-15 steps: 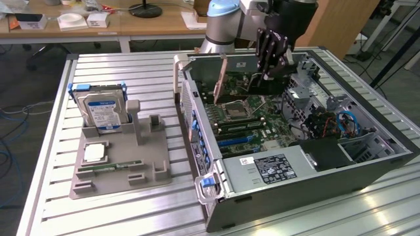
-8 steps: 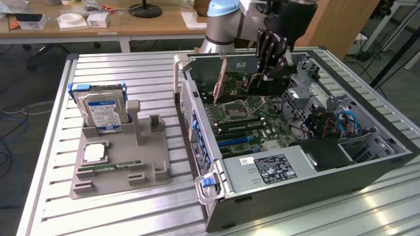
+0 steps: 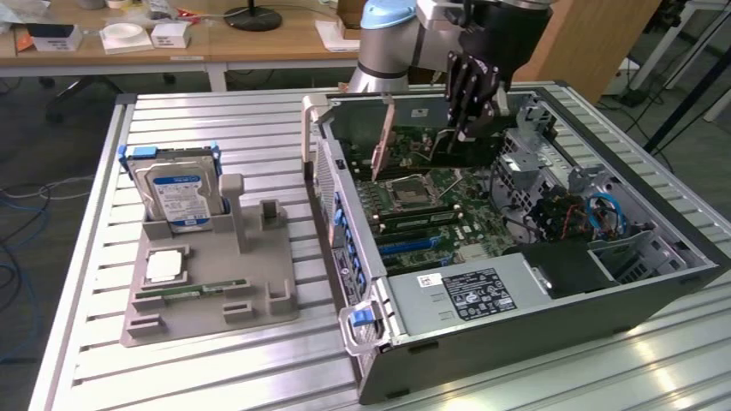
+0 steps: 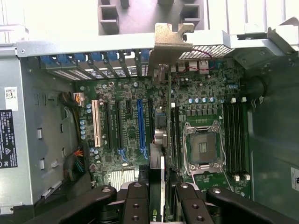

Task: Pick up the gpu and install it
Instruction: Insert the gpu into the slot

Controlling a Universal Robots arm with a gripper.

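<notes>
One gpu (image 4: 161, 135) upright in the gripper (image 4: 161, 185), over the motherboard (image 4: 117, 93).

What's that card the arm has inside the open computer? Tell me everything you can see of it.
The gpu is a thin, flat, dark card with a pale metal bracket at one end. It stands on edge over the green motherboard, its bracket toward the slotted rear wall of the case. The gripper is shut on its other end, one finger on each face. Whether it is seated in a slot cannot be told.
</notes>
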